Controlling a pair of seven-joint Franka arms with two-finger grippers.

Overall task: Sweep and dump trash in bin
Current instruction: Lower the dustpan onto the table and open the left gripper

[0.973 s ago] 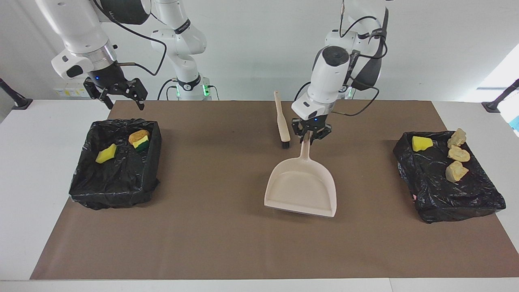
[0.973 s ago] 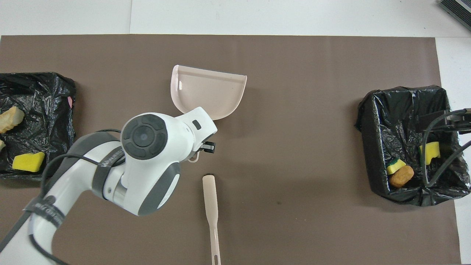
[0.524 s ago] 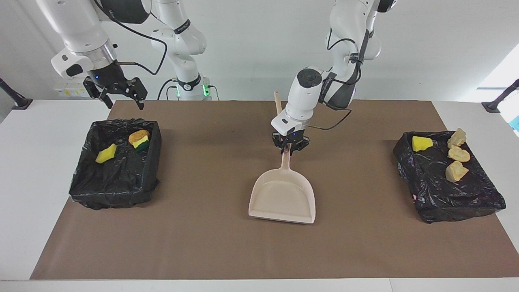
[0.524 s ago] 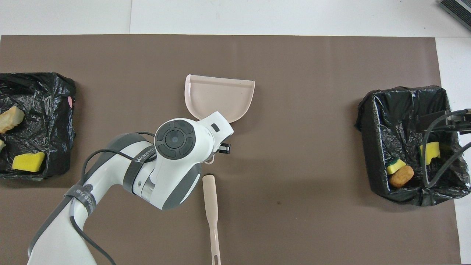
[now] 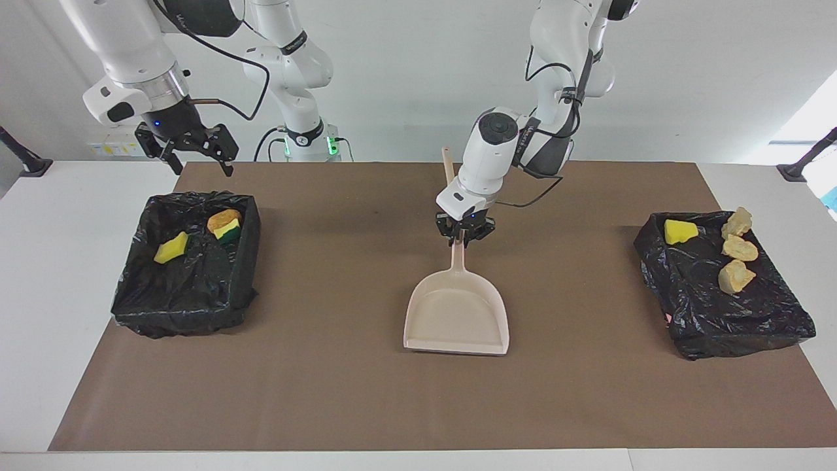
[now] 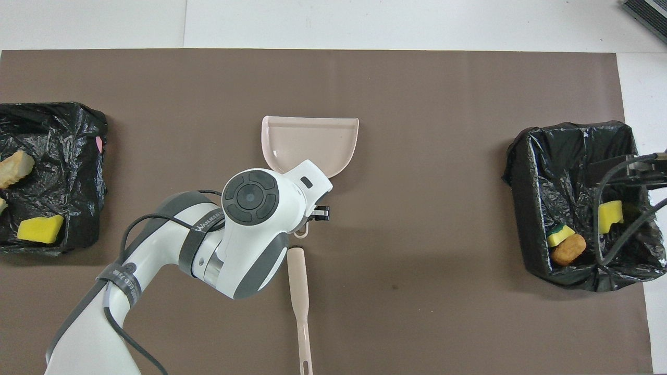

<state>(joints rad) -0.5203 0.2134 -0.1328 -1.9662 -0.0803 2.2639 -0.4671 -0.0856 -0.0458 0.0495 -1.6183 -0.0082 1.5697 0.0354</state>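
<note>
Brush [image 6: 299, 291]: flat on mat, nearest the robots, long axis pointing away from them, in line with dustpan handle.

Left gripper [image 5: 464, 237]: clamped on handle end of dustpan [image 5: 456, 313]; pan mouth facing away from robots, pan empty.

Right gripper [image 5: 193, 149]: fingers spread, holding nothing, waiting above edge of bin [image 5: 134, 288].

Trash [image 5: 171, 248]: yellow and tan scraps already inside both black-lined bins; none visible on mat.
</note>
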